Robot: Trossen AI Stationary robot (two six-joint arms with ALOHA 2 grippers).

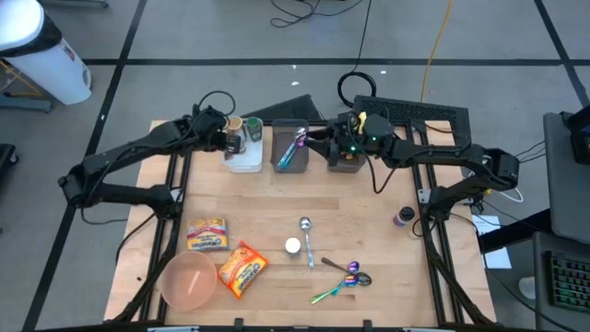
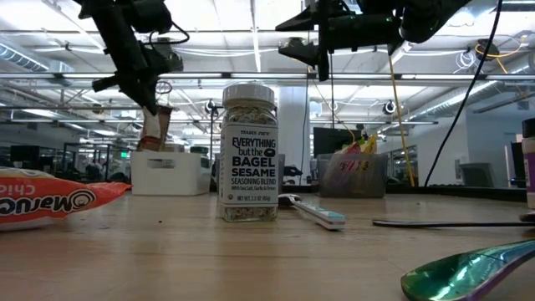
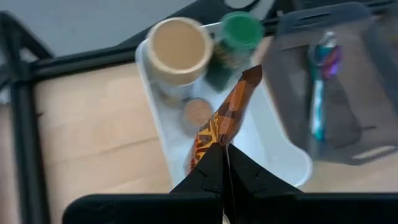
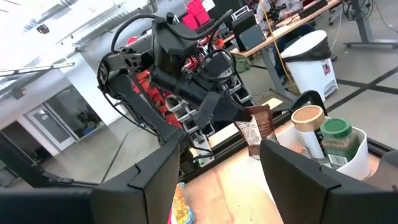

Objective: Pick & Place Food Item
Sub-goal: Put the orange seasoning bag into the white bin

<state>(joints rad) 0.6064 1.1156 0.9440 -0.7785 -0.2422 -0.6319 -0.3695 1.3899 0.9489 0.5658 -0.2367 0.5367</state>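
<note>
- A wooden surface [image 1: 277, 207] in a large open workshop is seen; along its far edge stand a white bin [image 1: 245, 159], a grey bin with cutlery [image 1: 289, 148] and a dark bin [image 1: 345, 159].
- The left claw [image 3: 224, 155] is found pressed together, pinching a brown snack packet [image 3: 219, 124] by one end, held over the white bin.
- In that bin a tan-lidded canister [image 3: 179, 45], a green-lidded jar [image 3: 237, 32] and a small round lid are noted; free space lies on the side towards the grey bin.
- It is judged that the packet should be lowered into that free space, clear of the jars, before release.
- The right claw [image 4: 219, 163] is spread and empty, above the right edge of the grey bin.
- Further packets [image 1: 241, 267] lie on the near surface.
</note>
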